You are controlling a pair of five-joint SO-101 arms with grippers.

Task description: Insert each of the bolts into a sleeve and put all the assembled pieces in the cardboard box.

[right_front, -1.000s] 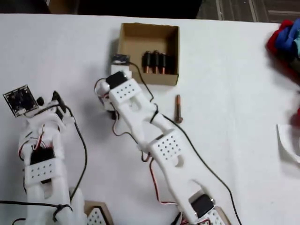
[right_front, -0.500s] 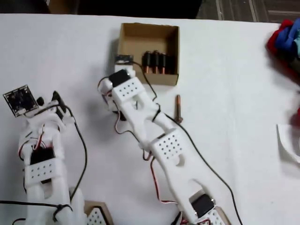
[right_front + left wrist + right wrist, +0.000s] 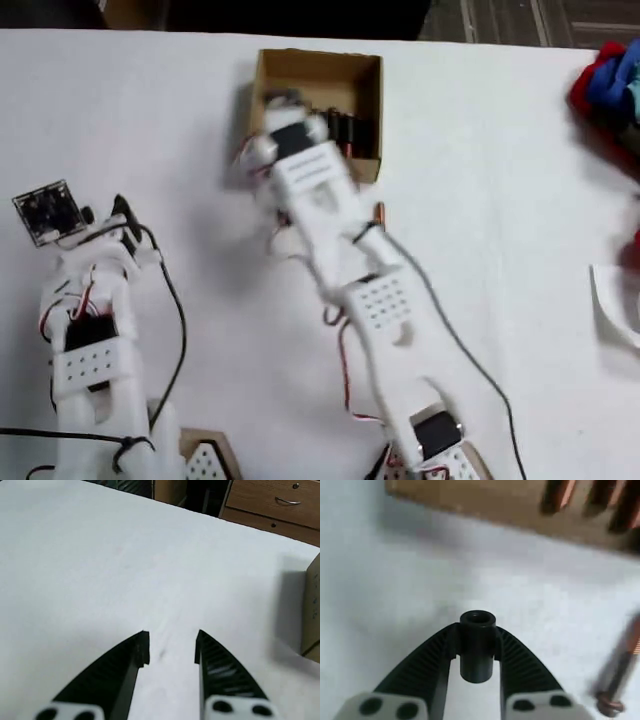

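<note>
A black sleeve stands upright between the fingers of my right gripper, which is shut on it just above the table. The cardboard box lies close ahead, holding several assembled pieces. A loose copper bolt lies on the table beside the gripper. In the high view the right arm stretches to the box, its wrist over the near wall and partly covering the pieces and the bolt. My left gripper is open over bare table at the left, holding nothing.
The left arm stands at the table's left side. A box corner is off to the side of the left gripper. Coloured cloth and a white object lie at the right edge. Wooden drawers stand beyond the table.
The right arm has swung away from me and to the right with the sleeve, from left of the box's near wall to over that wall. The left arm has kept still.
</note>
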